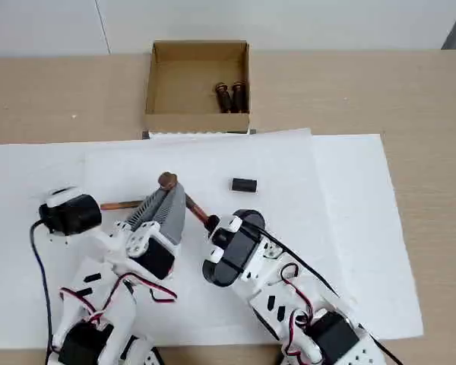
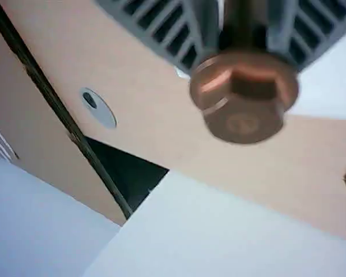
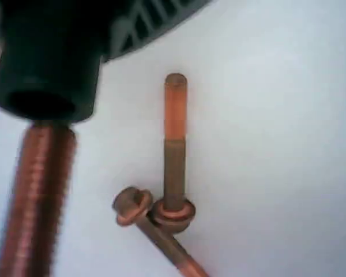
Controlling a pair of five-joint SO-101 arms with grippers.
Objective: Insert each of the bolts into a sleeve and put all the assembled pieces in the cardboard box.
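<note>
Gripping bolt [image 2: 242, 98] near head, left jaws closed; right jaws apparently clamped on sleeve [image 3: 46, 66].

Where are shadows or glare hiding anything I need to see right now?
High view: even light, only soft shadows on the white paper; the cardboard box is lit to its floor. Left wrist view: a bright sheen on the bolt in the left claw. Right wrist view: the sleeve bore is black.
</note>
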